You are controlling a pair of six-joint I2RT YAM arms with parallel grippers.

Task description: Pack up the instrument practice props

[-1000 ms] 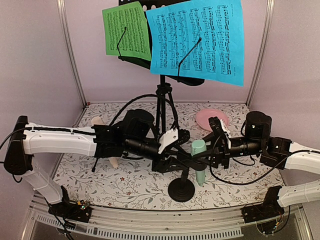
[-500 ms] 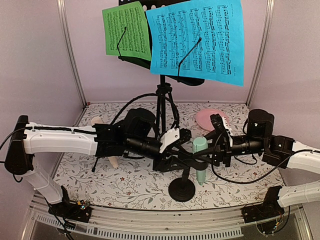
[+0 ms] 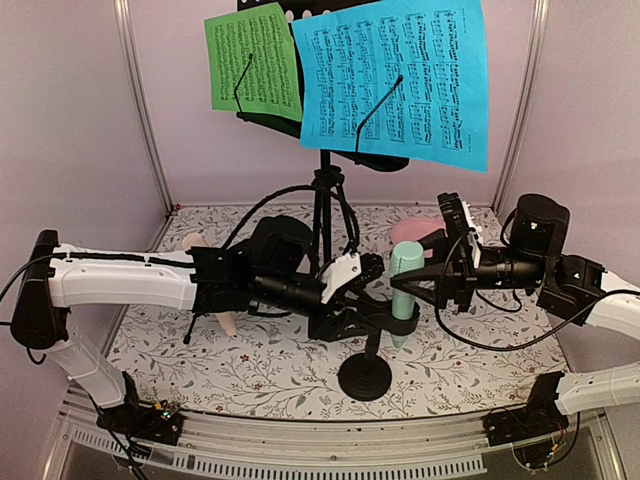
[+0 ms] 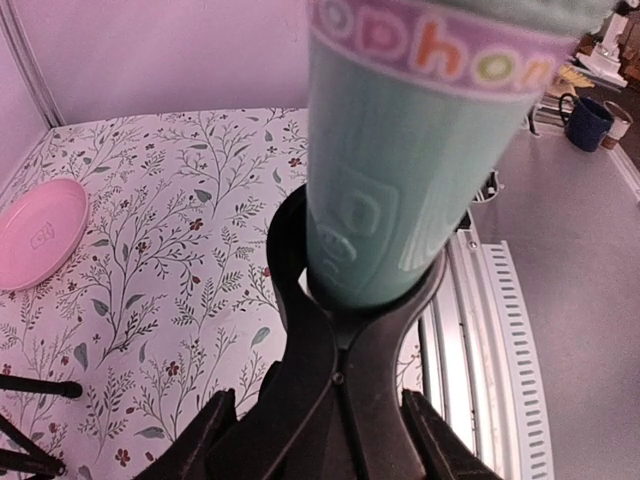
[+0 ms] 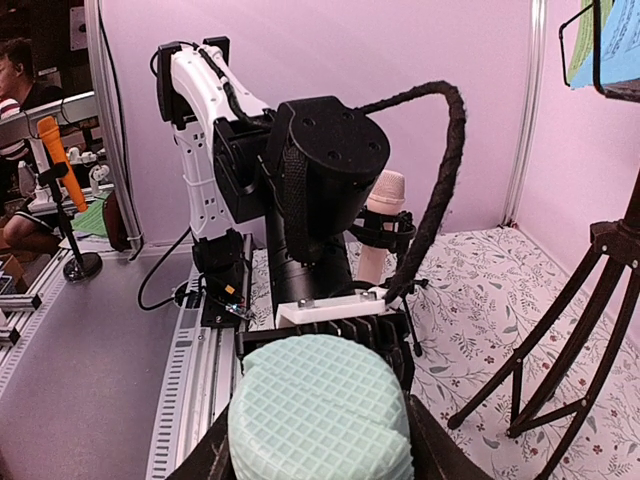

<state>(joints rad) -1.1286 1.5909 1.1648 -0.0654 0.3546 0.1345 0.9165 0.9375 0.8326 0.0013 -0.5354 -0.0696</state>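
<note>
At the middle of the flowered table (image 3: 250, 370), gripped the black mic holder (image 4: 330, 350) by its clip handles with the left gripper (image 4: 320, 445), jaws part-closed on it. Pinched the ribbed head of the mint microphone (image 3: 403, 285) with the right gripper (image 5: 318, 450), likewise half-shut around it. Found the microphone tilted in the holder's clip, lower end poking below the ring. Saw behind them the black music stand (image 3: 322, 215) bearing the green page (image 3: 255, 60) and blue page (image 3: 400, 75). Noted the beige microphone (image 5: 380, 215) upright beyond the left arm.
</note>
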